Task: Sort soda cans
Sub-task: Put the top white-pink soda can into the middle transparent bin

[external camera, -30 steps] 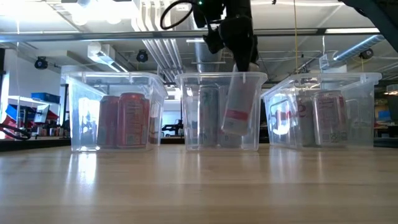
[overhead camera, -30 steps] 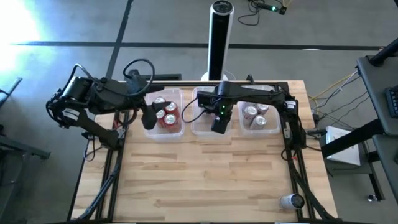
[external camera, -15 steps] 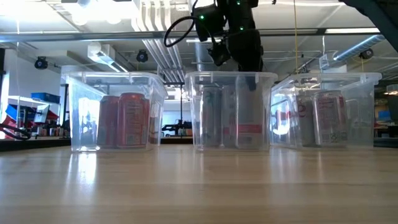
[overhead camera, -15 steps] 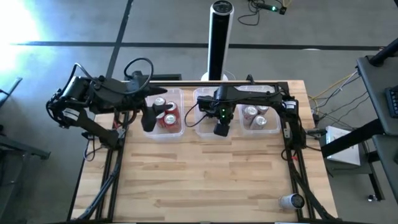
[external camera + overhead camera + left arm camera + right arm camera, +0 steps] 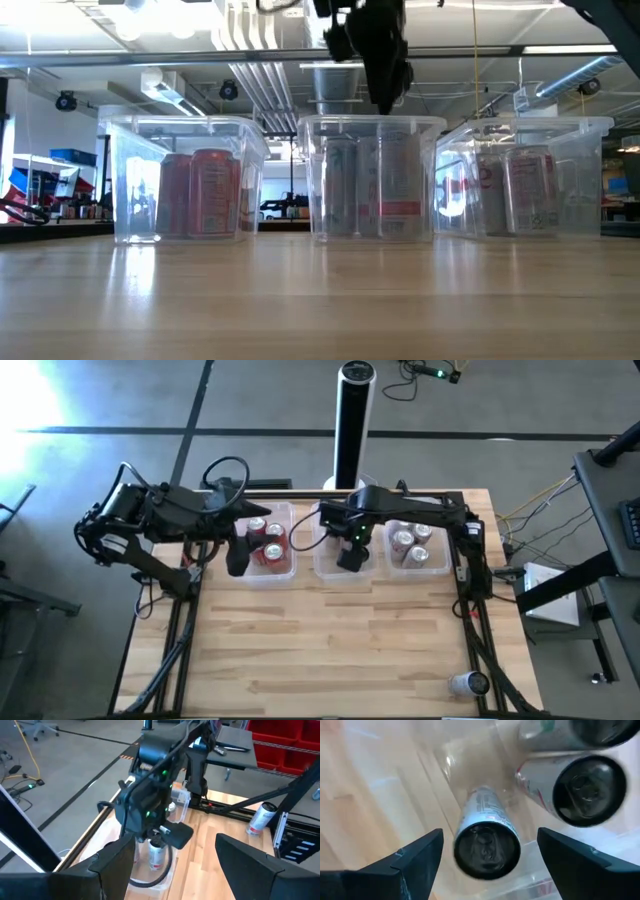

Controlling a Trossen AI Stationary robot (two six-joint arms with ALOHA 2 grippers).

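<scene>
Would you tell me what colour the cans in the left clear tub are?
Red with silver tops; the body colour shows best in the low view.

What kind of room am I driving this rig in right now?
Probably a robotics lab or industrial workshop: the wooden table sits on bare concrete floor, exposed ducts run overhead, and red storage bins line a wall.

Red cans (image 5: 270, 545) — left tub; silver-grey cans (image 5: 410, 546) — right tub.
</scene>
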